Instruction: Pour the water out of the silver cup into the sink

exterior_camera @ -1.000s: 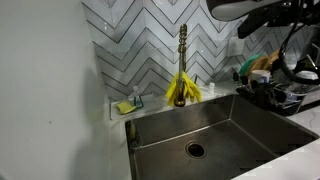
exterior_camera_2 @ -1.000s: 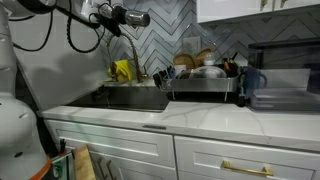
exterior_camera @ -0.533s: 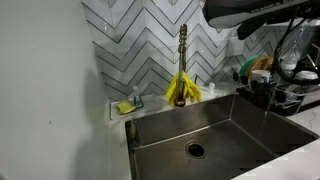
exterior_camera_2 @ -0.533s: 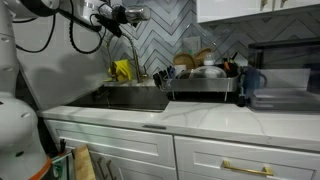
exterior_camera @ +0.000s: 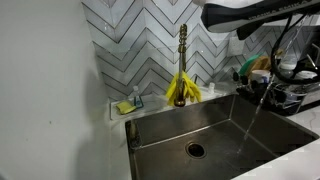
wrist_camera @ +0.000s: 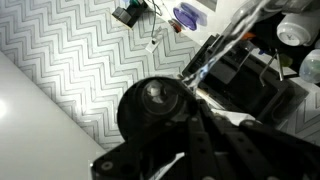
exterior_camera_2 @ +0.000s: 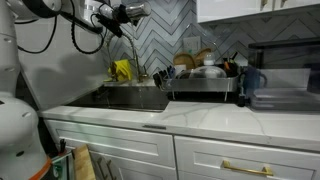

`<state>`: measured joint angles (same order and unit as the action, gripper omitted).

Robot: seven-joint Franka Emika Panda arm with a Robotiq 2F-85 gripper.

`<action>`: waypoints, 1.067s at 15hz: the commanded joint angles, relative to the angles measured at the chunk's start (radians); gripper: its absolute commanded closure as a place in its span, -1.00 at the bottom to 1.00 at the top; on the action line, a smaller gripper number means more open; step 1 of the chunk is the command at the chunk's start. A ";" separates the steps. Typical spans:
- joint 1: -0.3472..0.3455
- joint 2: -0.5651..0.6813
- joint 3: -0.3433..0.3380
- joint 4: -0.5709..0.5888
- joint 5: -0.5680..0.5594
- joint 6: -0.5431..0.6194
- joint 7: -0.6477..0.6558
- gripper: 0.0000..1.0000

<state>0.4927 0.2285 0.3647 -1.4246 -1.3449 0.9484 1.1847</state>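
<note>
The sink (exterior_camera: 170, 125) is a deep dark steel basin with a round drain (exterior_camera: 195, 150); it also shows in an exterior view (exterior_camera_2: 135, 97). My gripper (exterior_camera_2: 122, 13) is high above the sink and shut on the silver cup (exterior_camera_2: 137, 11), which is tipped on its side. A thin stream of water (exterior_camera: 250, 115) falls from the cup into the basin's right part. In the wrist view the cup is a dark round shape (wrist_camera: 152, 103) between my dark fingers (wrist_camera: 205, 135).
A gold faucet (exterior_camera: 183, 50) with yellow gloves (exterior_camera: 182, 90) hung on it stands behind the sink. A sponge (exterior_camera: 125, 106) lies at the back left. A full silver dish rack (exterior_camera: 285, 90) (exterior_camera_2: 200, 80) stands right of the basin, with a dark jug (exterior_camera_2: 250, 80) beyond.
The cup has tipped further over. A stream of water now falls into the sink where none showed a second ago. The arm has shifted slightly up.
</note>
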 commanded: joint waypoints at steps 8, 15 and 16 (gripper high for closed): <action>0.019 0.014 0.001 0.022 -0.048 -0.021 -0.063 0.98; 0.001 -0.001 0.006 0.088 0.085 0.012 -0.038 0.98; -0.002 -0.003 0.005 0.098 0.113 0.019 -0.036 0.98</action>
<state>0.5008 0.2351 0.3652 -1.3609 -1.3105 0.9501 1.1498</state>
